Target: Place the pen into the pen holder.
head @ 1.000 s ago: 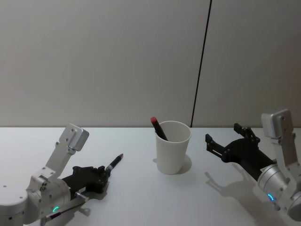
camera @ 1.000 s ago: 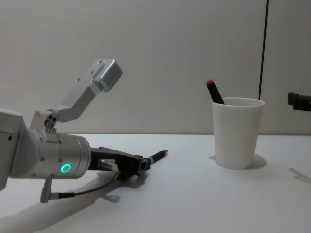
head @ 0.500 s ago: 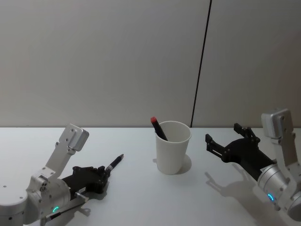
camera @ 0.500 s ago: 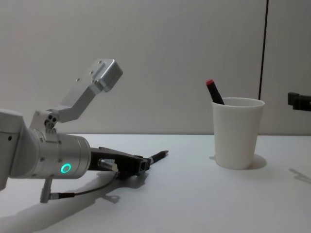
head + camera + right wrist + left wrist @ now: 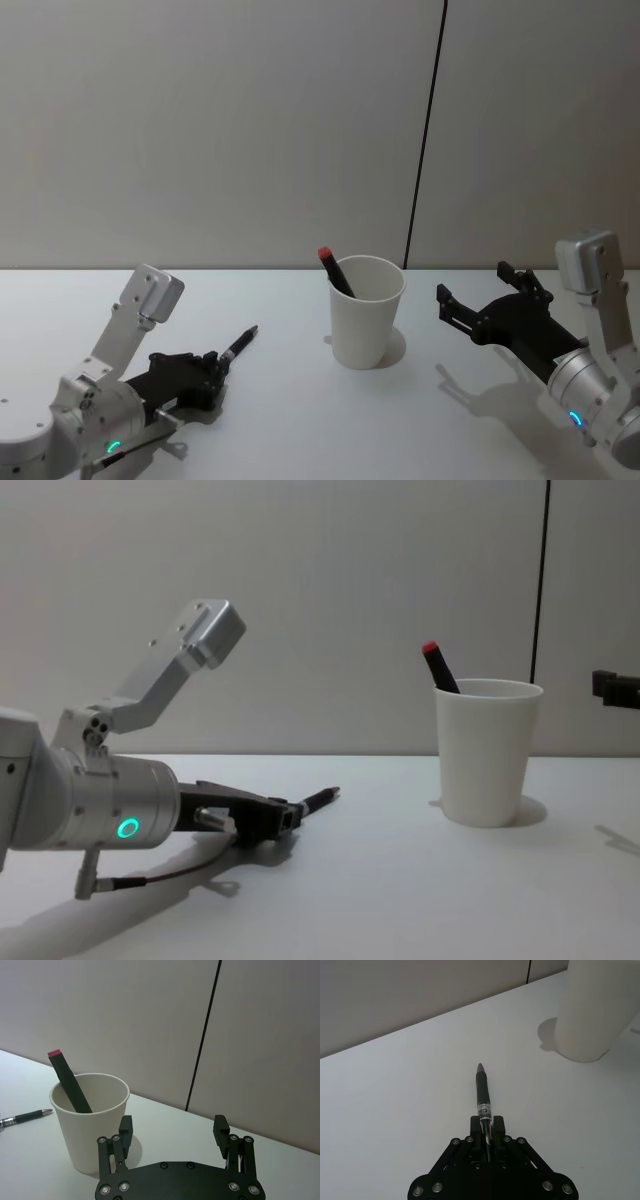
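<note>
the left tool (image 5: 486, 1127) is pinched on the pen (image 5: 482, 1092), gripping its rear end so that most of the dark barrel and the pointed tip stick out ahead of the fingers. it sits low over the white counter (image 5: 290, 420) on the robot's left side. in the chest view the pen (image 5: 315, 800) slants slightly upward, tip aimed toward the pen holder; whether the pen touches the counter cannot be told.

the pen holder (image 5: 365, 315), a plain white paper cup, stands upright near the middle of the counter, well apart from the pen's tip and to its right. a black stick with a red end (image 5: 334, 272) leans inside it against the left side of the rim, its red end poking above the top.

the right tool (image 5: 173, 1127) hangs above the counter on the robot's right, near the cup but not touching it, its two fingers spread wide with nothing between them and pointing toward the cup.
</note>
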`<action>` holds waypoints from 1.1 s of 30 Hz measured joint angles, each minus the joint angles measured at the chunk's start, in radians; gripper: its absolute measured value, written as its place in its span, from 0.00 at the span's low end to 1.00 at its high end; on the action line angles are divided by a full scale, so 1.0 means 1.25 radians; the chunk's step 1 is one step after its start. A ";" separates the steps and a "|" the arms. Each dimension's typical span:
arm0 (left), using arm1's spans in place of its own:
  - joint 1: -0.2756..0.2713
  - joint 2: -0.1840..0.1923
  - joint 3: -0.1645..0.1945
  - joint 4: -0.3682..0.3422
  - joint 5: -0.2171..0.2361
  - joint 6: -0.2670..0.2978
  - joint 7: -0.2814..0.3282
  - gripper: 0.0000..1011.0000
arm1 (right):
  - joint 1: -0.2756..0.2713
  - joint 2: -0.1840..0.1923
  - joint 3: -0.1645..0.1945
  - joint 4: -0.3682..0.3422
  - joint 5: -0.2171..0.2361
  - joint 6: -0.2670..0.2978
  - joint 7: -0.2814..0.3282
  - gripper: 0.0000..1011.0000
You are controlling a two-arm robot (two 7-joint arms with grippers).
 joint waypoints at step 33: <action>0.053 0.004 -0.069 -0.112 -0.017 -0.145 0.018 0.15 | 0.000 0.000 0.000 0.000 0.000 0.000 0.000 0.99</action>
